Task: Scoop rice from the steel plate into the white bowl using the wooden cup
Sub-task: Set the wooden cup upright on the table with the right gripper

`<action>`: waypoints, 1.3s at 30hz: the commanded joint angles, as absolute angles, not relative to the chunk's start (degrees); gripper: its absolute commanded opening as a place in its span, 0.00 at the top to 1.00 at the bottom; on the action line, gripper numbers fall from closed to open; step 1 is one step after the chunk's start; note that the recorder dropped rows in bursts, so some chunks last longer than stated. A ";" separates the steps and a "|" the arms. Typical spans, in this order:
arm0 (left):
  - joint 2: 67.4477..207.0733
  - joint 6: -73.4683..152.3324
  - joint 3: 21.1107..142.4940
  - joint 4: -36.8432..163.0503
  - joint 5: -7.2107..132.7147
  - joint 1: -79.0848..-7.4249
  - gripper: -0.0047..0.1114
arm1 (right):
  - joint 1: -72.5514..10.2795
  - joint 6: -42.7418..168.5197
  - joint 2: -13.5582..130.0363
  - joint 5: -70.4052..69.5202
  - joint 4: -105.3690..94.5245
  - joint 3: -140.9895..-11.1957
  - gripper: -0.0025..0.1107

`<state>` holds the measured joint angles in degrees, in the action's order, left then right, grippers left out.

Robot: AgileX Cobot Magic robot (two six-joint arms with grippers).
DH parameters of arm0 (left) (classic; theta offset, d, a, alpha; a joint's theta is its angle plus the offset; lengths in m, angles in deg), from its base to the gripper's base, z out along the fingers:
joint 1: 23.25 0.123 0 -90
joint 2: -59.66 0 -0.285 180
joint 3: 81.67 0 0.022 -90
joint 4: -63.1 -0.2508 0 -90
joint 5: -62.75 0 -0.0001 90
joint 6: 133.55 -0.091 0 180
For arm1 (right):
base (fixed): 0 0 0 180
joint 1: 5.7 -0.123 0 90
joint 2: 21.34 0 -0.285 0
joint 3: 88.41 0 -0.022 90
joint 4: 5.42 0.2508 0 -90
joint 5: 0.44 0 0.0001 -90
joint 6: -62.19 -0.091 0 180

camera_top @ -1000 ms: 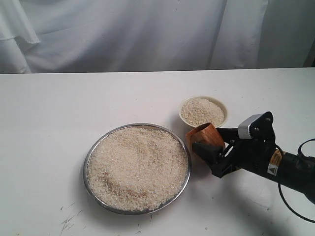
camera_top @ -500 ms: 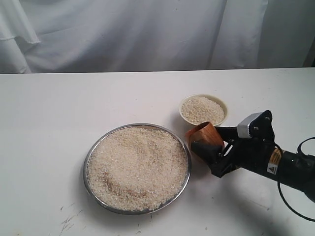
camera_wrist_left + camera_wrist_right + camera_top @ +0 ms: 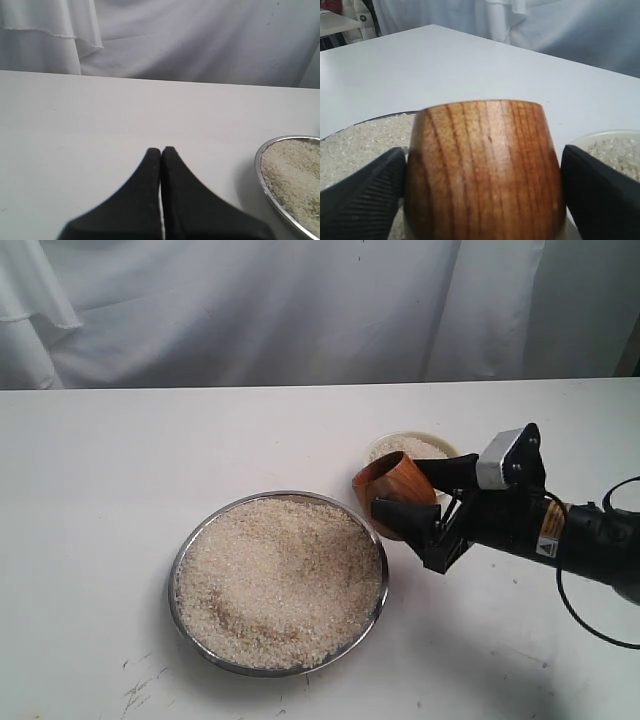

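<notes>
**Right gripper clamped on the wooden cup, between plate and bowl**

The right gripper holds the wooden cup across its widest part, one ribbed black pad on each side. The cup is tilted, its mouth turned away from the wrist towards the plate. I cannot tell whether it holds any grains.

The cup is glossy turned wood with curved, tapering walls. It looks light and rigid, but probably slick, so this grip at the belly seems the safest hold.

Just ahead of the fingers and below them lies the steel plate, shiny and shallow. Its rice is loose and dry and should spill easily. Just behind the cup is the thick-rimmed white bowl, part full.

The left gripper is pinched together and empty, over the bare table.
</notes>
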<state>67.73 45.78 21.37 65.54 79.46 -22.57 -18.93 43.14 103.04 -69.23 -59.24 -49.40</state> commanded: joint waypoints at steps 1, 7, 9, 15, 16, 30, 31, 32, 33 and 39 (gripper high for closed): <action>67.45 45.96 21.11 65.58 79.10 -22.66 0.96 | -18.77 42.66 102.39 -70.41 -60.87 -50.10 0.98; 67.45 45.96 21.11 65.58 79.10 -22.66 0.96 | -13.32 42.48 102.39 -70.41 -69.89 -49.18 0.98; 67.45 45.96 21.11 65.58 79.10 -22.66 0.96 | -11.56 42.48 102.39 -70.41 -71.72 -49.03 0.98; 67.45 45.96 21.11 65.58 79.10 -22.66 0.96 | -9.57 43.33 102.39 -70.41 -70.15 -49.03 0.98; 67.45 45.96 21.11 65.58 79.10 -22.66 0.96 | -9.18 43.47 102.39 -70.41 -69.58 -49.03 0.98; 67.45 45.96 21.11 65.58 79.10 -22.66 0.96 | -2.14 46.65 110.94 -70.41 -73.06 -49.03 0.98; 67.45 45.96 21.11 65.58 79.10 -22.66 0.96 | -2.14 46.90 111.91 -70.41 -73.06 -49.03 0.98; 67.45 45.96 21.11 65.58 79.10 -22.66 0.96 | -2.14 47.02 112.20 -70.41 -73.06 -49.03 0.98; 67.45 45.96 21.11 65.58 79.10 -22.66 0.96 | -2.14 47.02 112.22 -70.41 -73.06 -49.03 0.98; 67.45 45.96 21.11 65.58 79.10 -22.66 0.96 | -1.70 47.02 112.32 -70.41 -73.53 -49.03 0.98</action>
